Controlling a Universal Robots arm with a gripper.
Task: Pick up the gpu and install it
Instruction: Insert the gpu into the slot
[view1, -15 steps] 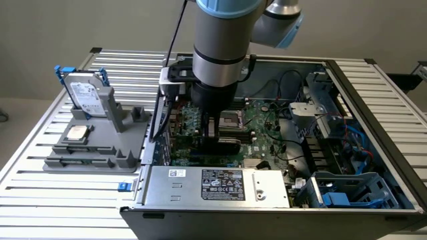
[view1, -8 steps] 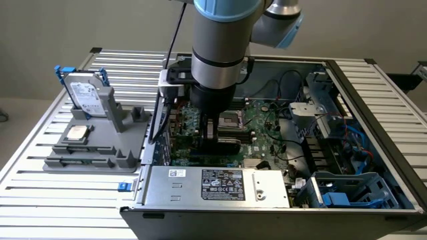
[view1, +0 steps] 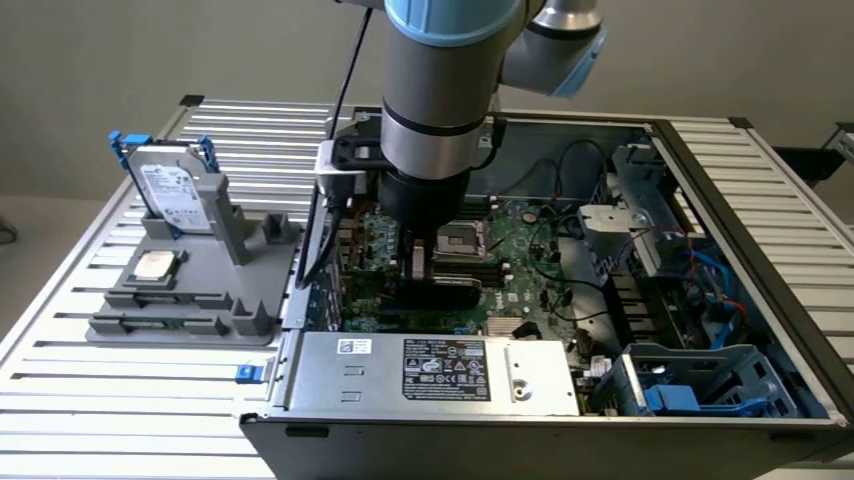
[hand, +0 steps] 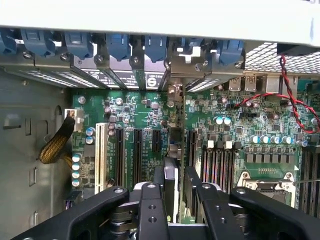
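Wrist view, lower centre of the frame: the claw has the gpu on edge between its open fingers. The card's long axis runs up the frame, in line with the motherboard slots directly beneath it.

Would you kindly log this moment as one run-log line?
pincer: astride thin green circuit-board gpu card, edge-on | location: inside open computer case, over green motherboard slots | seated: cannot tell

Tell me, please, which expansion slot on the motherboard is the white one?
The white slot is the outermost in the row, nearest the yellow-sleeved cable bundle; every other slot beside it is black.
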